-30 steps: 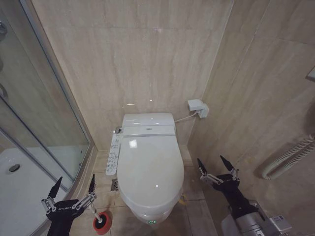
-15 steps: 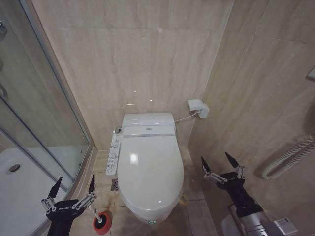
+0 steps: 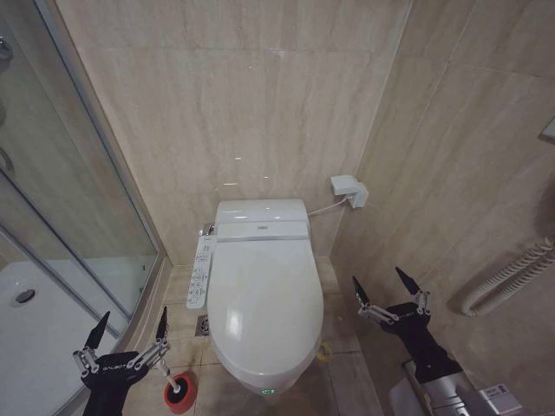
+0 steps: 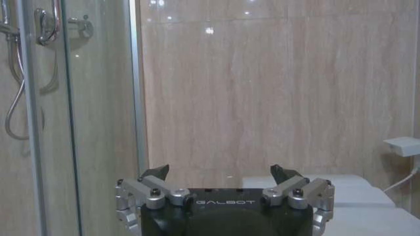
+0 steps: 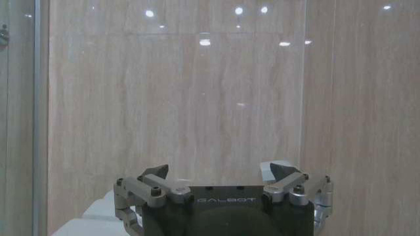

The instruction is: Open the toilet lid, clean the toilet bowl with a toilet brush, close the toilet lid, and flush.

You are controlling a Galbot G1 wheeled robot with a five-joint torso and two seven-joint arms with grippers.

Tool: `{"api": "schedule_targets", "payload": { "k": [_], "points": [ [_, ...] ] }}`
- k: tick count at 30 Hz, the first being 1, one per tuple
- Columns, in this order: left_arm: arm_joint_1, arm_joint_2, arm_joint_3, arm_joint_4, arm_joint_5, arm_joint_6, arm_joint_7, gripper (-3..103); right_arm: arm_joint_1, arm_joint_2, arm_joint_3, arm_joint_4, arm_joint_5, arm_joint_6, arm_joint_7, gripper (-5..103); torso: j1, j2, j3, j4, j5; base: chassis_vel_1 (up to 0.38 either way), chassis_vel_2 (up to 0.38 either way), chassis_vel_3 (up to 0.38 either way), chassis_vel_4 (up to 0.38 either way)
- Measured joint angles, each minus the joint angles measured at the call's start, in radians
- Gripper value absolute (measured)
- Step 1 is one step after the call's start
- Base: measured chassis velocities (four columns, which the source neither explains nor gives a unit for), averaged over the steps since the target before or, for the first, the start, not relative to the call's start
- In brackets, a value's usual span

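Note:
The white toilet lid (image 3: pixel 264 303) lies closed over the toilet bowl (image 3: pixel 267 383), whose inside is hidden; a small green light shows at the bowl's front. At the lower left, the toilet brush (image 3: pixel 173 381) stands in a red holder cup (image 3: pixel 179 394) on the floor. My left gripper (image 3: pixel 128 328) is open, hanging just left of the brush and left of the toilet. My right gripper (image 3: pixel 381 287) is open, right of the toilet's front, apart from the lid. In the wrist views the left gripper (image 4: pixel 223 172) and right gripper (image 5: pixel 220 169) both hold nothing.
A glass shower enclosure (image 3: pixel 78 199) with a white tray (image 3: pixel 35 321) stands on the left. A control panel (image 3: pixel 199 276) runs along the toilet's left side. A white wall box (image 3: pixel 348 190) and a corrugated hose (image 3: pixel 507 277) are on the right wall.
My right gripper shifted slightly right and up over the last second, then held. The left gripper, lid and brush have not moved.

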Motion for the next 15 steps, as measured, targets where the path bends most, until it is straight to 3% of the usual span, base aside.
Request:
{"api": "schedule_targets", "payload": {
  "k": [15],
  "points": [
    [0.000,0.000,0.000,0.000,0.000,0.000,0.000,100,-0.001,0.000,-0.001,-0.001,0.000,-0.001,0.000,100,0.000,0.000,0.000,0.0000,0.0000,0.000,0.000,0.000,0.000]
  ]
}}
